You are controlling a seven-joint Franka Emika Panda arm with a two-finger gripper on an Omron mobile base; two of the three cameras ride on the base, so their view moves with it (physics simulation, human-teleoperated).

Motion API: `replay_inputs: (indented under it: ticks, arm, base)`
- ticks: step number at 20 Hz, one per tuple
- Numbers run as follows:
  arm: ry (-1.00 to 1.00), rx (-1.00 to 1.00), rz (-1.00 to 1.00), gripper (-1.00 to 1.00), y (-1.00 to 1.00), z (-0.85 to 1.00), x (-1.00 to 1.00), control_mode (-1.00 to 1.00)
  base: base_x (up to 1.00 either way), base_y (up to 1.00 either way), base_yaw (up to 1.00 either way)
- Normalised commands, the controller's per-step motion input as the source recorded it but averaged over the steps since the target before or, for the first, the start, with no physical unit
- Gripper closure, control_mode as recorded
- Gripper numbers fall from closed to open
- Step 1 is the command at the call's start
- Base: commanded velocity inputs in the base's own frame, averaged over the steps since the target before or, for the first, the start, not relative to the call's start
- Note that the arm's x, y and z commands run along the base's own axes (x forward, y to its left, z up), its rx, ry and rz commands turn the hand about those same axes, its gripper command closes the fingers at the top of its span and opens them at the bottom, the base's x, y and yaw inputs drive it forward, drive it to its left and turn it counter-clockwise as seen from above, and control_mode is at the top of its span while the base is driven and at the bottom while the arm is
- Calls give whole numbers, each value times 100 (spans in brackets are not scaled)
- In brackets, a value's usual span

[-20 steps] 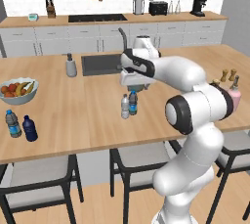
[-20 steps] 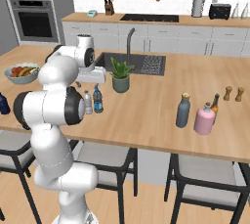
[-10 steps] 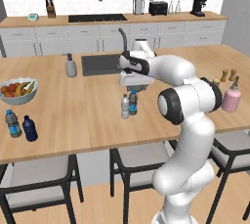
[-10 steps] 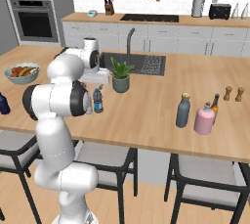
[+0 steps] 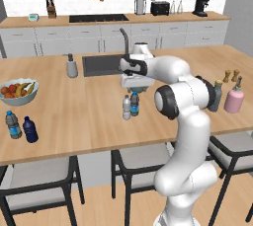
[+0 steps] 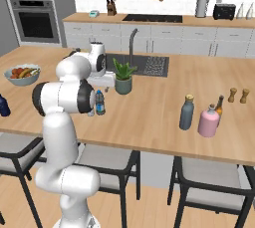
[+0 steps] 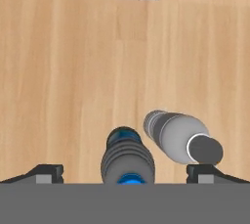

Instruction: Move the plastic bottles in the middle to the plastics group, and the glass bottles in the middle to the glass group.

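Hand view: gripper (image 7: pixel 125 173) spread wide at bottom edge, released, looking down on two upright plastic bottles on the bench (image 7: pixel 58 71). Blue-label bottle (image 7: pixel 127 158) lies between the fingertips at lower centre; grey-capped bottle (image 7: pixel 181 141) just right of it, apparently touching. Left base view: both stand at frame centre, below the gripper (image 5: pixel 134 90).

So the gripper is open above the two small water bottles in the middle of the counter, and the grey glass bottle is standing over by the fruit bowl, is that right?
Not quite. The grey glass bottle stands beside the pink bottle, far from the fruit bowl, as the right base view shows. The rest holds: the gripper is open above the two water bottles.
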Motion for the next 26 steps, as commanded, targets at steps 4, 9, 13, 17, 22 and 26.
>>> replay_inputs:
  ticks: [4, 9, 13, 17, 22, 26]
  arm:
    - [-1, 0, 0, -100, 0, -12, 36, -100]
    - [0, 0, 0, -100, 0, -7, 1, -100]
    - [0, 0, 0, -100, 0, -3, -15, -100]
    - [0, 0, 0, -100, 0, -21, -2, -100]
    - [0, 0, 0, -100, 0, -4, -14, -100]
    - [0, 0, 0, -100, 0, -7, 0, -100]
  base:
    - [0, 0, 0]
    - [0, 0, 0]
    - [0, 0, 0]
    - [0, 0, 0]
    - [0, 0, 0]
    - [0, 0, 0]
